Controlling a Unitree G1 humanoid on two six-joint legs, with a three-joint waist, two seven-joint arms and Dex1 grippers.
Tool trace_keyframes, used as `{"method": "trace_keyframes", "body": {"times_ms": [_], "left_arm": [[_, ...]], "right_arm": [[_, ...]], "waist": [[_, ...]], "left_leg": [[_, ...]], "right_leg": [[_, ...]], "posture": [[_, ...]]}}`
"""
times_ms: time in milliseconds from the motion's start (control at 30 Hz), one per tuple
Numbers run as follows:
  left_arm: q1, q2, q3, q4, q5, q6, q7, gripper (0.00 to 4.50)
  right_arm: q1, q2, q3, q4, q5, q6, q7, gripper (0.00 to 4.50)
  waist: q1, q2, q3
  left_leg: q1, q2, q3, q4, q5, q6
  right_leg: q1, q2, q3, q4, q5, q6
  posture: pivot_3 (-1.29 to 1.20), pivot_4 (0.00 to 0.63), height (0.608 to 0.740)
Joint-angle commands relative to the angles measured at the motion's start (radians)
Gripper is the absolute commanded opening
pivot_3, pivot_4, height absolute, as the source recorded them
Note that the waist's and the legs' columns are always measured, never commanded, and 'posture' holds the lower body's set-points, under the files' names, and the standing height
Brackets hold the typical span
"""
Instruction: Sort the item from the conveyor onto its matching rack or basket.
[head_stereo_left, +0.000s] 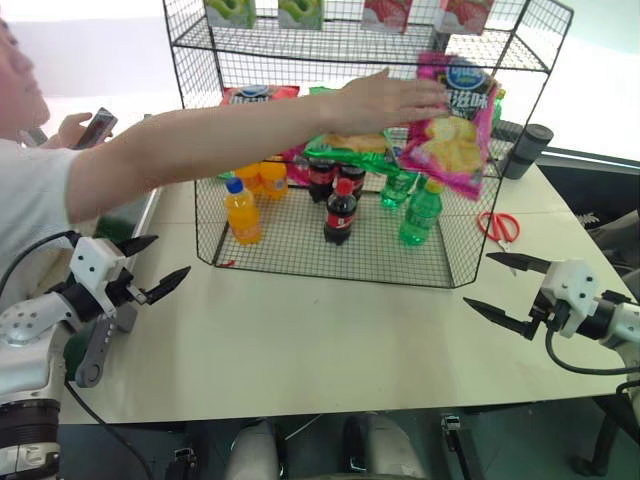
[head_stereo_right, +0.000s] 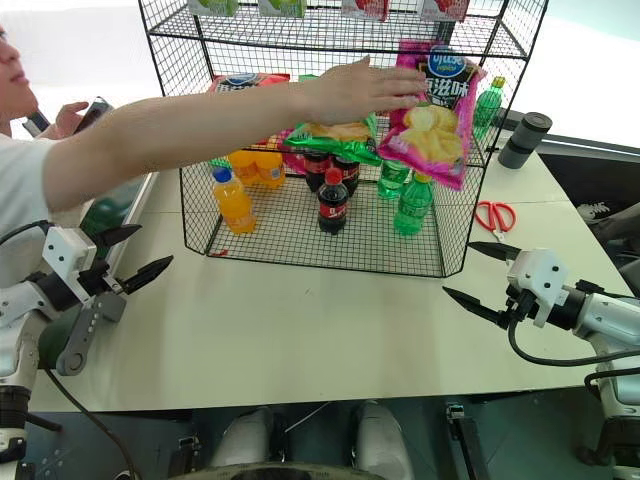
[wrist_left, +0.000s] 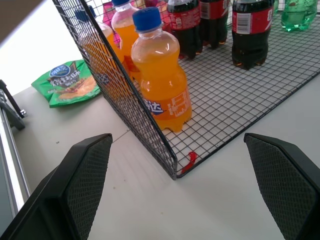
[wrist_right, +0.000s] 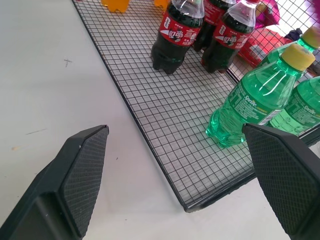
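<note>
Left gripper (head_stereo_left: 150, 262) sits near-left over your surface (head_stereo_left: 330, 340), jaws spread wide, grasping nothing. Just beyond it, an orange soda bottle (head_stereo_left: 242, 211) stands in the rack (head_stereo_left: 330, 250) bottom's left corner, cola bottles (head_stereo_left: 341, 211) mid, green bottles (head_stereo_left: 421, 213) right. A person's hand (head_stereo_left: 385, 101) reaches across from the left, holding the pink crisp bag (head_stereo_left: 452, 120) against the rack's upper right front. Red scissors (head_stereo_left: 500, 226) lie right of the rack. Right gripper (head_stereo_left: 497, 283) near-right, jaws released, empty.
</note>
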Motion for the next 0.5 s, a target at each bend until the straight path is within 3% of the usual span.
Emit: {"method": "trace_keyframes", "body": {"times_ms": [33,500], "left_arm": [[-0.013,-0.001,0.002,-0.009,-0.005,-0.021,-0.002,4.5],[0.002,-0.008,0.01,-0.023,-0.008,-0.011,0.001,4.5]], "right_arm": [[-0.005,-0.003,-0.003,-0.034,0.006,-0.004,-0.001,4.45],[-0.021,-0.003,0.012,-0.03,0.006,0.0,-0.001,4.45]], "waist": [[0.0,0.0,0.0],[-0.001,0.0,0.0]], "left_leg": [[0.0,0.0,0.0,0.0,0.0,0.0],[0.0,0.0,0.0,0.0,0.0,0.0]], "right_leg": [[0.0,0.0,0.0,0.0,0.0,0.0],[0.0,0.0,0.0,0.0,0.0,0.0]], "posture": [[0.0,0.15,0.726],[0.0,0.15,0.726]]}}
